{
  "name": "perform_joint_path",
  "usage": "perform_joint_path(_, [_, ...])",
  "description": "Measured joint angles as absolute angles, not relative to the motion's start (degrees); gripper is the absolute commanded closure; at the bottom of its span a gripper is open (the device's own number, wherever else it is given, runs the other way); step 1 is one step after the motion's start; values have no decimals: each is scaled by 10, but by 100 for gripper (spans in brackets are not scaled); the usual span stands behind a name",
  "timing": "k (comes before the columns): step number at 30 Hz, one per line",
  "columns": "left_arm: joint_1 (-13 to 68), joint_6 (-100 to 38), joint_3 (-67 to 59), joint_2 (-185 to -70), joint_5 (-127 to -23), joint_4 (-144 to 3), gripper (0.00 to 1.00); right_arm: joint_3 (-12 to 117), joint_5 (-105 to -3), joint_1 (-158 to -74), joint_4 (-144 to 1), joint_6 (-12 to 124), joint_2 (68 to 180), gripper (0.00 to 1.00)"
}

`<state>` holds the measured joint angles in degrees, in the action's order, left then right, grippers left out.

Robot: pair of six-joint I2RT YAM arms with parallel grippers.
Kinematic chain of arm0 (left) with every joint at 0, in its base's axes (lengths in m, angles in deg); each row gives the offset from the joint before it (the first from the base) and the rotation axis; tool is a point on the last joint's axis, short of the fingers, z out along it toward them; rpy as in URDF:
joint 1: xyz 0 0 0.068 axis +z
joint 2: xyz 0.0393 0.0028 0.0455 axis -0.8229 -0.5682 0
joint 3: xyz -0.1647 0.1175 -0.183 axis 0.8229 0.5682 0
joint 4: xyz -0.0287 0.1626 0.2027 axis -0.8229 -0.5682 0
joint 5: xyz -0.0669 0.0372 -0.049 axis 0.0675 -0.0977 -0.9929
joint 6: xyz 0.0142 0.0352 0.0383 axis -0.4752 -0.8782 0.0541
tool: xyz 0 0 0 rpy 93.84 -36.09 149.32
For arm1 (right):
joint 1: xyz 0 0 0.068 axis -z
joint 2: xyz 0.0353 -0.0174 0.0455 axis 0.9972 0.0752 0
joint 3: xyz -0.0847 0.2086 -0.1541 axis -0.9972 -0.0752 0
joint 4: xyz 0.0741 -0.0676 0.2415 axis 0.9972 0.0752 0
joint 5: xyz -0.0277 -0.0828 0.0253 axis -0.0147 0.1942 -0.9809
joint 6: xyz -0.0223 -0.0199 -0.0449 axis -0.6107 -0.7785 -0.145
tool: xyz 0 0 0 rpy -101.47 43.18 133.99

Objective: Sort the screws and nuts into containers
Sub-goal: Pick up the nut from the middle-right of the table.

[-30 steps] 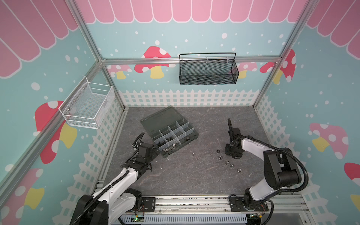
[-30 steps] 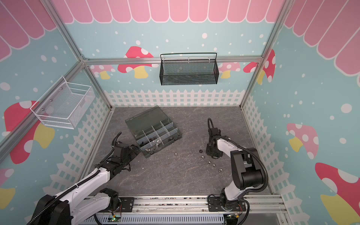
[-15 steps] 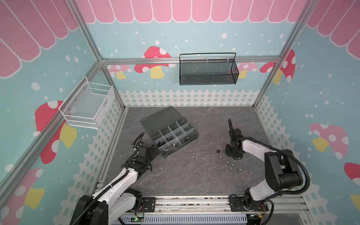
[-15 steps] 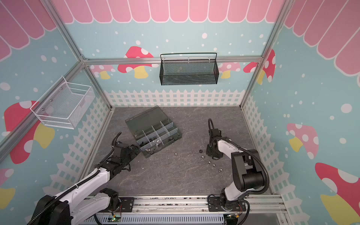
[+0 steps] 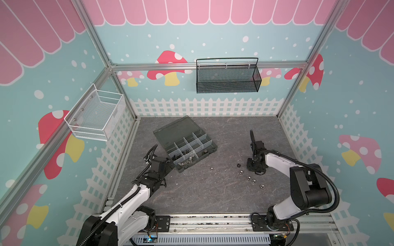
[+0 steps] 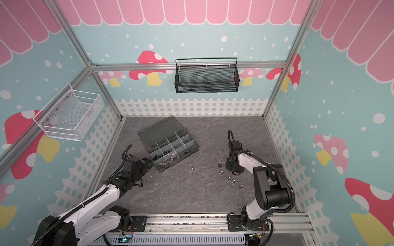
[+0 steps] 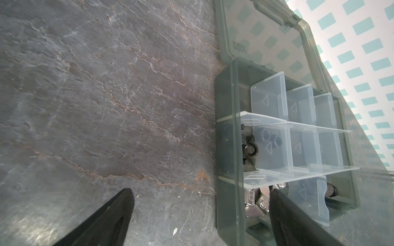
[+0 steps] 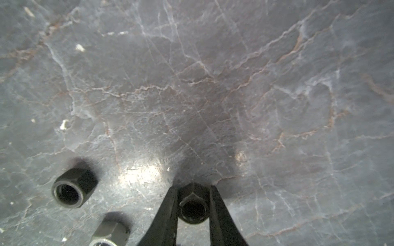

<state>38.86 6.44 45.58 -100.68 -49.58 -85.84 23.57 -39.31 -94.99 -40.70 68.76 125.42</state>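
Note:
The dark grey organizer box (image 5: 210, 150) (image 6: 195, 148) lies open at centre left, its containers split by whitish dividers (image 7: 277, 125). My left gripper (image 5: 168, 165) (image 7: 201, 191) stands open at the box's near corner, one finger over a compartment of silver winged nuts (image 7: 255, 202). Small black parts (image 7: 250, 149) fill a neighbouring compartment; whether they are screws I cannot tell. My right gripper (image 5: 254, 168) (image 8: 193, 189) is down on the floor, shut on a black hex nut (image 8: 193, 204). Another black hex nut (image 5: 239, 164) (image 8: 73, 187) lies just beside it.
Several silver domed nuts (image 5: 248, 177) (image 6: 228, 177) trail across the floor near the right gripper, and one (image 5: 212, 169) sits alone nearer the box. A black mesh basket (image 5: 228, 76) and a white wire basket (image 5: 96, 115) hang on the walls.
The right gripper's jaws have closed in onto the black hex nut. Both arms stay nearly where they were.

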Motion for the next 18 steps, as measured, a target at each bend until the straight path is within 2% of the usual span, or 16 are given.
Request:
perform_joint_path(9, [389, 64, 456, -1009, -496, -858, 0, 234, -403, -952, -405, 687, 1244, 94])
perform_joint_path(18, [389, 62, 451, -1012, -496, -866, 0, 288, -415, -1004, -395, 687, 1206, 96])
